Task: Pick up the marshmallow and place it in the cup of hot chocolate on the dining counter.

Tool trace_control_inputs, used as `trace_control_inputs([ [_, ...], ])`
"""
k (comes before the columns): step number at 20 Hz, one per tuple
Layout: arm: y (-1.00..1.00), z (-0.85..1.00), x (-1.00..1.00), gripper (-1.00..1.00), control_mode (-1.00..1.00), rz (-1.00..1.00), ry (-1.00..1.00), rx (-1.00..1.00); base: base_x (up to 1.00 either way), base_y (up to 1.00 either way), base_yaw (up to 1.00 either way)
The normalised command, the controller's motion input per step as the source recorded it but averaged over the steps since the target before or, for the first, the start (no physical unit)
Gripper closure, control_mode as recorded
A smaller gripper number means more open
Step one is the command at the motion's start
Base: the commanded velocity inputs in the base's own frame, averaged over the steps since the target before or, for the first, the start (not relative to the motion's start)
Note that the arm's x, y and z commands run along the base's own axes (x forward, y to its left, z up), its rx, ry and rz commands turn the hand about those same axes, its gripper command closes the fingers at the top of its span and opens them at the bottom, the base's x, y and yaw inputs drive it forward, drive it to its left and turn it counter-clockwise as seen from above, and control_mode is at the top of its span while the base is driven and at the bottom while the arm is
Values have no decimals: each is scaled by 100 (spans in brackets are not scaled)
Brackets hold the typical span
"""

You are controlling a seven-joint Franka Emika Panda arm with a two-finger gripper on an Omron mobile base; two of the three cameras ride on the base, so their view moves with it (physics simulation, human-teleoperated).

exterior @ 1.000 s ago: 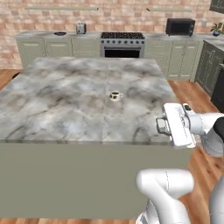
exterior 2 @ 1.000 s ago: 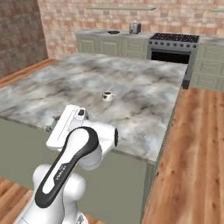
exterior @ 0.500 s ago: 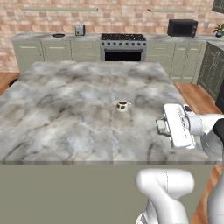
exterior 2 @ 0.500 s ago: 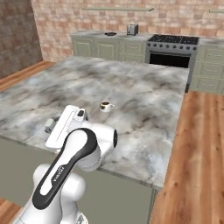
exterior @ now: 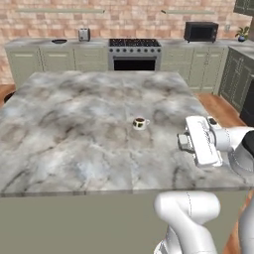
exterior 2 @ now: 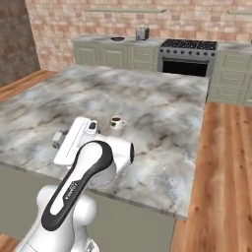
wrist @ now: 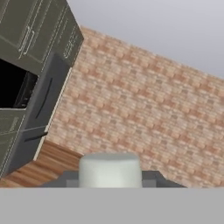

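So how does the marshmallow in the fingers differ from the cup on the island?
The marshmallow is a plain white soft block, pinched between the dark fingers and held in the air; the cup of hot chocolate is a cream mug with a side handle, standing upright on the dining counter. The marshmallow is solid, while the cup is open-topped with dark liquid inside. Both are pale.

White arm bent at elbow, hand held level over tabletop (exterior: 74, 149) edge. Pincer (wrist: 110, 175) seen closed tight on marshmallow (wrist: 109, 168), white block pinched between dark fingertips (wrist: 151, 177). Hand pointed sideways toward room wall.
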Motion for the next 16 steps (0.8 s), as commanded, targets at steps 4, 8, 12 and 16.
trace_control_inputs([
  [4,0,0,0,100,100,0,0,0,41,72,-15],
  [8,0,0,0,100,100,0,0,0,41,33,-3],
  [12,0,0,0,100,100,0,0,0,40,33,0],
  [16,0,0,0,100,100,0,0,0,57,70,0],
])
